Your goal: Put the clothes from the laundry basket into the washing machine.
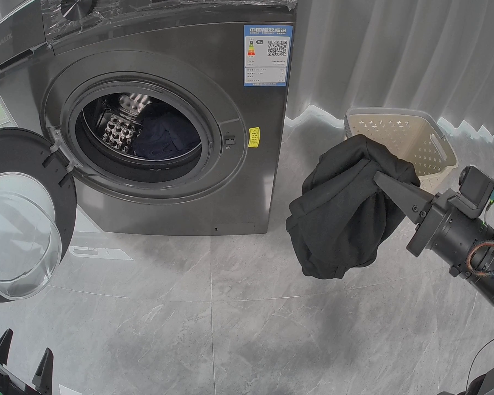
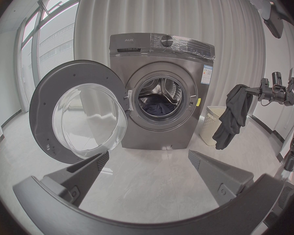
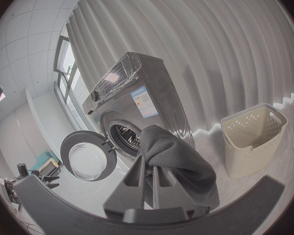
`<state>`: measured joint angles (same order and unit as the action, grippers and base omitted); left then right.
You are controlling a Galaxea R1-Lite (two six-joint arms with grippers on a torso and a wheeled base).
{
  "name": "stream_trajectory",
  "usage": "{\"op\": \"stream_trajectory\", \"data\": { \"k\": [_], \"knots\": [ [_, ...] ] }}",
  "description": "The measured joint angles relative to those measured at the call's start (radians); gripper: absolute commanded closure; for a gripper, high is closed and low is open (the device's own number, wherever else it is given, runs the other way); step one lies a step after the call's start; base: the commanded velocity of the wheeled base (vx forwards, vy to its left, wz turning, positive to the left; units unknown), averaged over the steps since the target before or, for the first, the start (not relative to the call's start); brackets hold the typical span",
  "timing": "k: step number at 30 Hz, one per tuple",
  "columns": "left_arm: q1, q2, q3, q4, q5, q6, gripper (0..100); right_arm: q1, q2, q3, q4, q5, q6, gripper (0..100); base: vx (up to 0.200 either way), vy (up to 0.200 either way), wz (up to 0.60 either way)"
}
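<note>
A black garment [image 1: 343,209] hangs in the air from my right gripper [image 1: 380,179], which is shut on its top fold, just in front of the cream laundry basket [image 1: 417,138]. The same garment [image 3: 176,154] drapes over my right gripper [image 3: 148,162] in the right wrist view, and the basket [image 3: 251,141] looks empty there. The grey washing machine [image 1: 164,83] stands to the left with its drum open and dark blue clothes [image 1: 164,135] inside. My left gripper [image 2: 147,157] is open and low, facing the washing machine [image 2: 163,92], holding nothing.
The round washer door [image 1: 16,215] is swung wide open to the left of the drum. White curtains [image 1: 400,39] hang behind the basket. Grey tiled floor [image 1: 214,314] lies bare between me and the machine.
</note>
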<state>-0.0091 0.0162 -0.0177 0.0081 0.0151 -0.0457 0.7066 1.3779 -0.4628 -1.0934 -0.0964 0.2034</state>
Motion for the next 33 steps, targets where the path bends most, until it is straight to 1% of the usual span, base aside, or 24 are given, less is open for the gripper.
{"op": "stream_trajectory", "data": {
  "k": [7, 13, 33],
  "knots": [
    [0.000, 0.000, 0.000, 0.000, 0.000, 0.000, 0, -0.012, 0.000, 0.002, 0.000, 0.000, 0.001, 100, 0.000, 0.200, 0.00],
    [0.000, 0.000, 0.000, 0.000, 0.000, 0.000, 0, -0.013, 0.000, 0.003, 0.001, 0.000, 0.011, 100, 0.000, 0.200, 0.00],
    [0.000, 0.001, 0.000, -0.001, 0.000, -0.002, 0, -0.014, 0.001, 0.006, 0.002, 0.000, 0.011, 100, 0.000, 0.200, 0.00]
  ]
}}
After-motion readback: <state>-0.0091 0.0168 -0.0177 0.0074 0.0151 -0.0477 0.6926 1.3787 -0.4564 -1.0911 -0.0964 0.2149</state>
